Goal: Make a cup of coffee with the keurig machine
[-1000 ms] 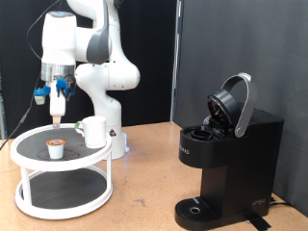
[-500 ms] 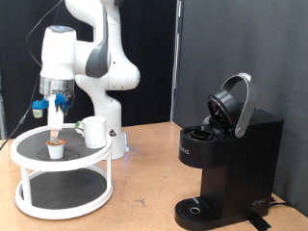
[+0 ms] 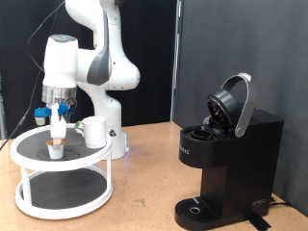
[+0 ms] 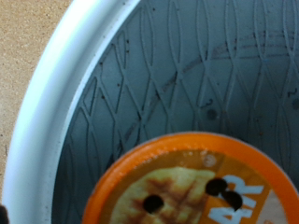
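Over the round white stand [image 3: 29,197] at the exterior view's left, I am holding my gripper [image 3: 59,131] down at the small pod [image 3: 57,147] on its top shelf. My jaws are standing wide open, but my wrist camera is showing no fingers at all, only the pod [image 4: 187,191] filling the lower part of its picture with its orange rim and brown printed top, resting on the dark patterned shelf mat [image 4: 187,75] inside the white rim [image 4: 56,103]. I judge the step in hand to be taking hold of this pod, and doing it well is meaning coming straight down, centred on it, and closing on its sides evenly so it is not tipping. The cup [image 3: 94,132] is sitting just beside the pod on the same shelf, so I am minding its wall. The coffee machine [image 3: 229,164] is standing well apart at the exterior view's right, lid [image 3: 234,102] raised.
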